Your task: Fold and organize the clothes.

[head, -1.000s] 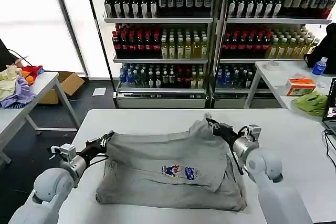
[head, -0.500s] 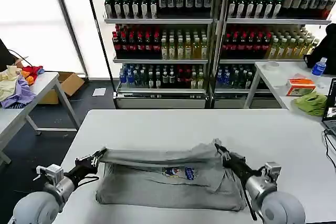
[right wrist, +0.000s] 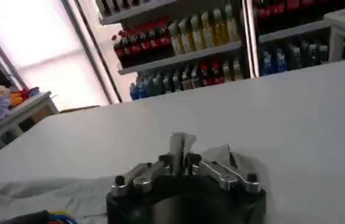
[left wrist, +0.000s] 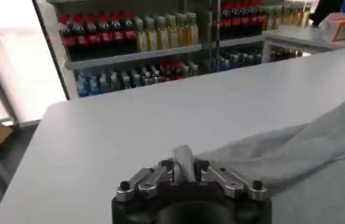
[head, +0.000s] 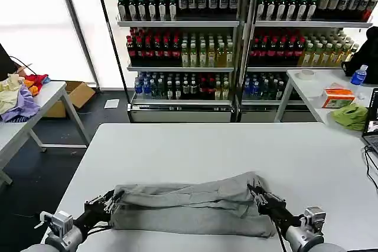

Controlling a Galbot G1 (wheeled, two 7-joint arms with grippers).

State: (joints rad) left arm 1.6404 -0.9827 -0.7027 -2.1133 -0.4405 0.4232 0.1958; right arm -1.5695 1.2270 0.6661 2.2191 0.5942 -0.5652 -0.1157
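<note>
White work table (head: 195,146): flat surface, foreground. Behind it, two shelving units (head: 245,45) stand side by side, stocked with rows of bottled drinks (head: 177,51) in dark, red, yellow and green. Left side: a second table (head: 44,95) carries a heap of yellow, purple and red garments (head: 18,94); a cardboard box (head: 74,95) sits on the floor beside it. Right side: a further table (head: 313,90) holds a roll of tape (head: 306,74), an orange box (head: 339,97), a lime-green cloth bundle (head: 351,115) and a blue-capped water bottle (head: 358,75)
</note>
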